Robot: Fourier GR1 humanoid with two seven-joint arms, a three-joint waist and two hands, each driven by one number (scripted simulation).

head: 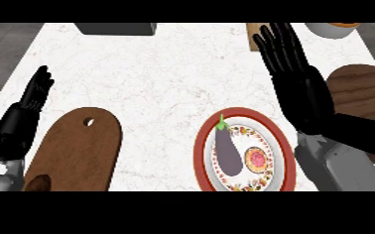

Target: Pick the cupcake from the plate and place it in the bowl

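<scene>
A red-rimmed patterned plate lies at the lower middle of the counter. On it sits the cupcake, a small round pink and orange shape seen from above, with a purple eggplant just to its left. My right hand is open, its fingers straight and pointing away, above and to the right of the plate and apart from the cupcake. A dark brown bowl shows at the right edge, partly hidden by my right forearm. My left hand rests open at the left edge, fingers up.
A brown wooden cutting board with a hole lies at the lower left. A dark grey object stands at the back edge. A wooden item sits behind my right fingers, and a white vessel is at the back right.
</scene>
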